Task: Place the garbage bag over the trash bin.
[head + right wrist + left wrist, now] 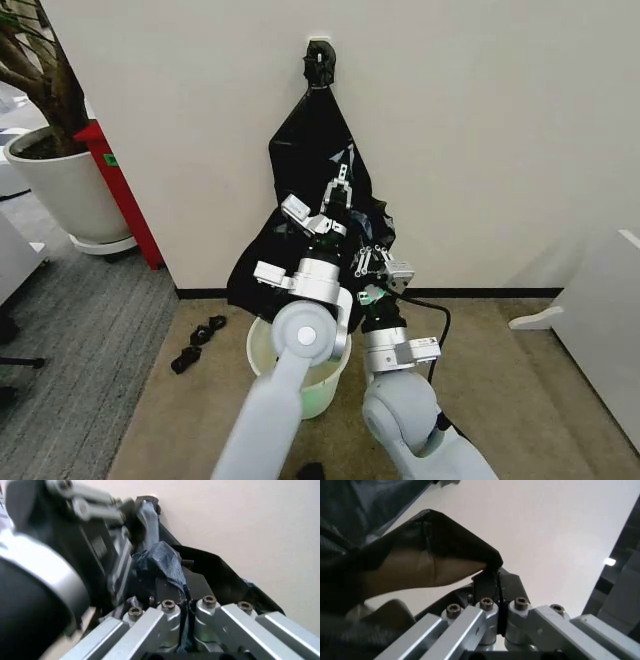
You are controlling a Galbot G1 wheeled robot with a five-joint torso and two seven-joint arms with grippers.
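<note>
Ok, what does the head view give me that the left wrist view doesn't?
Head view alone: the trash bin on the floor below both arms, the bag bundle hanging from a wall hook, the right end effector at the garbage bag, and a plant pot to the left. Left wrist view alone: the left end effector seen close, its fingers shut on a fold of bag film. Both share the black bag, the left end effector and the pale wall.
</note>
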